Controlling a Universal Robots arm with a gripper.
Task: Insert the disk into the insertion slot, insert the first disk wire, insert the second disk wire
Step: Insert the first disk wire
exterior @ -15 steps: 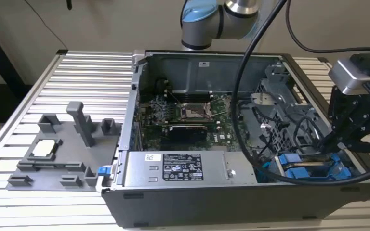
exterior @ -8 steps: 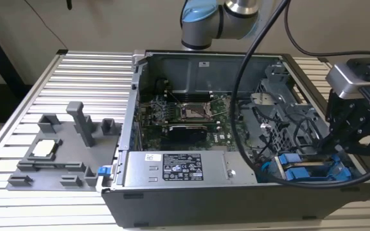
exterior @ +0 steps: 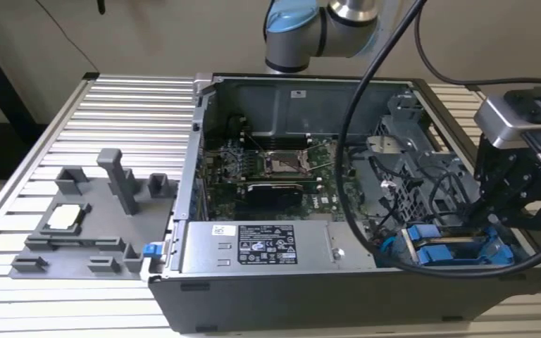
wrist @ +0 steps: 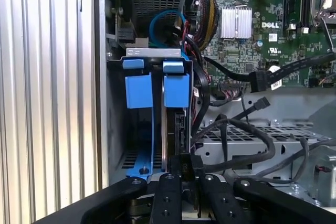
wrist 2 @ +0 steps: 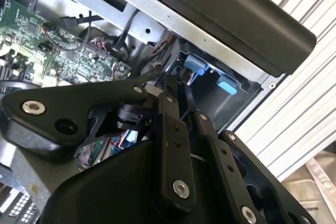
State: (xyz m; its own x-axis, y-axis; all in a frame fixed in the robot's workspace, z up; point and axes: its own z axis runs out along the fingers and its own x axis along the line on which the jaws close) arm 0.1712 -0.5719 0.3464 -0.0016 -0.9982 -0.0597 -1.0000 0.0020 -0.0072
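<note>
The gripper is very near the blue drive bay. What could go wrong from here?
Loose black cables lie beside the gripper and might snag on it. The gripper is close to the disk; a skewed push could strain its blue carrier. The arm's cable hangs across the open case and might catch.

The disk (wrist: 176,92) has a bright blue carrier bracket. The gripper (wrist: 184,164) is matte black. The motherboard (wrist: 252,51) is green, the desk (exterior: 120,105) ribbed silver, and the metal box (exterior: 346,246) grey with a black-and-white sticker.
</note>
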